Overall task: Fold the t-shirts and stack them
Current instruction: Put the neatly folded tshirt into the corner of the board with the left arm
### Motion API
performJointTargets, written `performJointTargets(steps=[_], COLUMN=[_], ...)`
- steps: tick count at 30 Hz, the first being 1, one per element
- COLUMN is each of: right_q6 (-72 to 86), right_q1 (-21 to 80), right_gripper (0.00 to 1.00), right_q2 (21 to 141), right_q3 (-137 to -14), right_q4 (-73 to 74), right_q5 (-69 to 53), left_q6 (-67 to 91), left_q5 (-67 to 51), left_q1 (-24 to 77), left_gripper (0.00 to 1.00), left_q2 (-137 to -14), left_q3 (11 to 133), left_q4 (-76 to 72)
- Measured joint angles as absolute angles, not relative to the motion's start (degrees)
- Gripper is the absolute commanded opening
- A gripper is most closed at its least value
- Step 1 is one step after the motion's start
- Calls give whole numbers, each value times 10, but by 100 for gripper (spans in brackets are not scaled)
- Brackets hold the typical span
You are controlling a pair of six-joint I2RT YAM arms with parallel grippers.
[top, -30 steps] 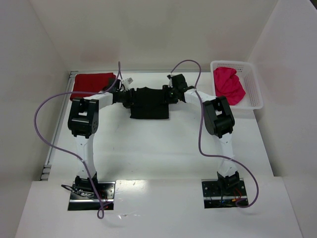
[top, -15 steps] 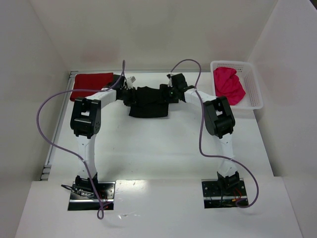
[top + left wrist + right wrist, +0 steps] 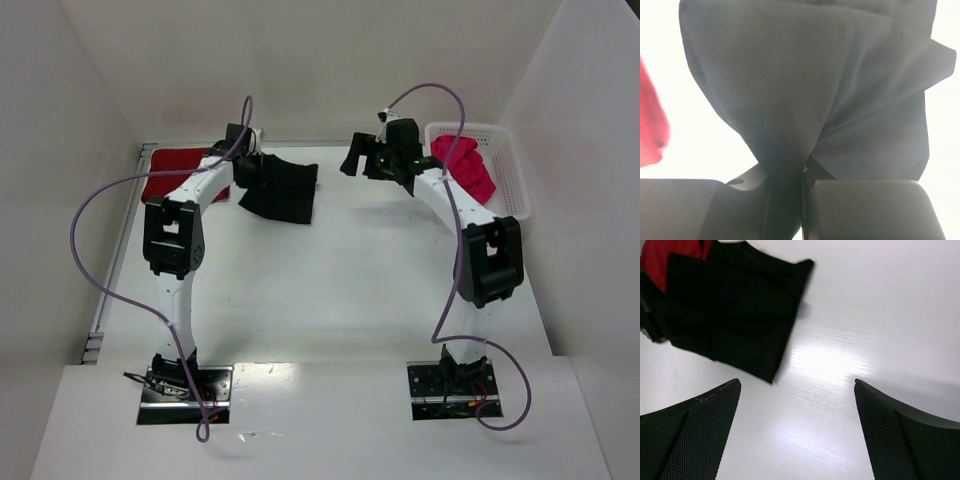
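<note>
While white walls (image 3: 300,60) enclose white table (image 3: 320,290), left pincer (image 3: 804,172) clamps black t-shirt (image 3: 285,190), right pincer (image 3: 350,160) gapes empty.

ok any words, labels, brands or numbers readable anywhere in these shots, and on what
No text can be read in any view.
black t-shirt: plain, no print or tag showing.
dark red t-shirt: plain.
pink-red t-shirt: plain.
white basket: no label showing.
arm base plates: any markings are too small to read.
</note>
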State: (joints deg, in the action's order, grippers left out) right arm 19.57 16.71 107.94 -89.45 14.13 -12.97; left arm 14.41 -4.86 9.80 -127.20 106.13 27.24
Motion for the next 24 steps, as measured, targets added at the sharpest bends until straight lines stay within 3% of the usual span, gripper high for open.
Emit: performJointTargets(steps=[8,24], right_q6=[191,180], right_q1=[161,161], right_gripper=[100,100], right_q2=[1023,949], right_q3=[-843,-790], right_q4=[143,156], right_q5=[-117,-93], left_q6=[90,46], left_q5=[92,166], left_q1=[99,7], left_gripper=[0,0], left_q2=[-1273,-1272], left_q3=[1187,1177], left_q4=[309,328])
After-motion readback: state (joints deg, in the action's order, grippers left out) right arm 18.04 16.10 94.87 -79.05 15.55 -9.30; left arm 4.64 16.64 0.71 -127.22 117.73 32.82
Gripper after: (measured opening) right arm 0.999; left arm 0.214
